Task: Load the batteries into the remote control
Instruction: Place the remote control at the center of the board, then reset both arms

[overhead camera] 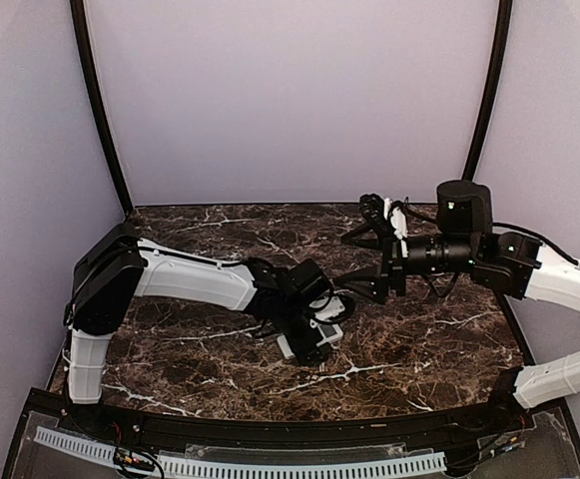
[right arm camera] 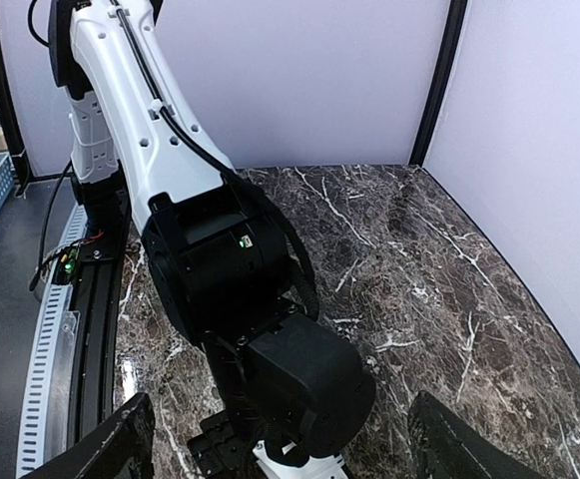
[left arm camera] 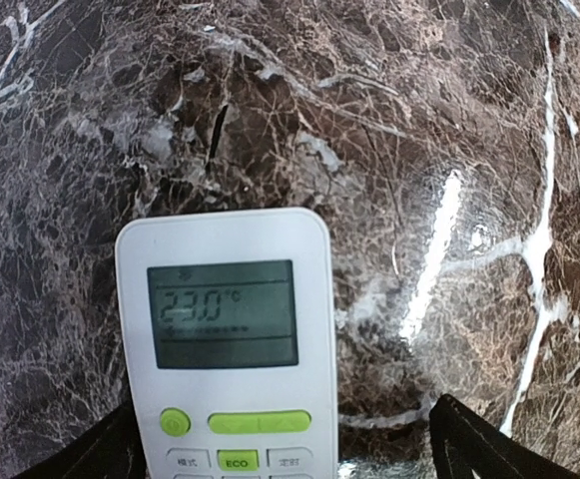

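marble table (left arm camera: 449, 130), seen from my two wrists and from above. on the left, my left gripper (left arm camera: 285, 444) hangs low over the table with its fingers (left arm camera: 479, 444) spread wide. it holds nothing. the remote control (left arm camera: 225, 299) lies face up between those fingers, near the middle of the table, screen end pointing to the right. the right finger stands clear of it. the left finger is just beside its edge, and i cannot tell whether they touch.

the remote looks light, stiff and smooth-shelled, so i judge it likely to slip. i would take it by its two long side edges, below the screen and off the buttons. the screen is lit with a temperature reading, which suggests power is already inside.

on the right, my right gripper (right arm camera: 285, 444) is raised above the table, pointing at my left arm (right arm camera: 160, 150). its fingers are also wide apart and empty.

count: one remote control, two grippers. no batteries are in view, and no cover plate either.
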Action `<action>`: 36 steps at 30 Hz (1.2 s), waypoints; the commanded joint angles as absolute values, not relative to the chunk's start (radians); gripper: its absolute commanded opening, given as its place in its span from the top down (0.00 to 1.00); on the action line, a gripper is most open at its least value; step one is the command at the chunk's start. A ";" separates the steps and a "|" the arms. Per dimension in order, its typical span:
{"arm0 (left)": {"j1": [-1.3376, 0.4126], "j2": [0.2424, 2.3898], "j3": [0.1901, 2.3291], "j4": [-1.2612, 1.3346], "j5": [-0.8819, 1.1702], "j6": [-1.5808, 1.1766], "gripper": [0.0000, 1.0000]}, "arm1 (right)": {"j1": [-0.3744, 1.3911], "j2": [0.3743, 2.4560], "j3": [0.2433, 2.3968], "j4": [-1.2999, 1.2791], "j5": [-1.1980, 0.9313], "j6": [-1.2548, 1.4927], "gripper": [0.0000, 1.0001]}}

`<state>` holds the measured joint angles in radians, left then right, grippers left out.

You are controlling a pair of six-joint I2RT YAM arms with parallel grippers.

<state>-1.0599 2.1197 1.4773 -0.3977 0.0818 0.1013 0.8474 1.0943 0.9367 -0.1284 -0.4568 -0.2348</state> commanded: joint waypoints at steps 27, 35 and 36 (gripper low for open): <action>-0.452 1.228 0.662 -0.100 -0.176 -0.417 0.01 | 0.084 1.132 0.673 0.051 -0.184 0.266 0.09; -0.363 0.970 0.494 -0.040 -0.366 -0.471 0.01 | 0.067 1.237 0.690 0.058 0.105 0.436 0.07; -0.359 0.943 0.476 -0.035 -0.376 -0.478 0.01 | 0.067 1.249 0.695 0.052 0.106 0.437 0.07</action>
<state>-0.3767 1.0325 0.5385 -0.0868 -0.2802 -0.4244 0.0696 1.1980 0.6598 0.0154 -0.0288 0.3481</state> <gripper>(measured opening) 0.989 0.926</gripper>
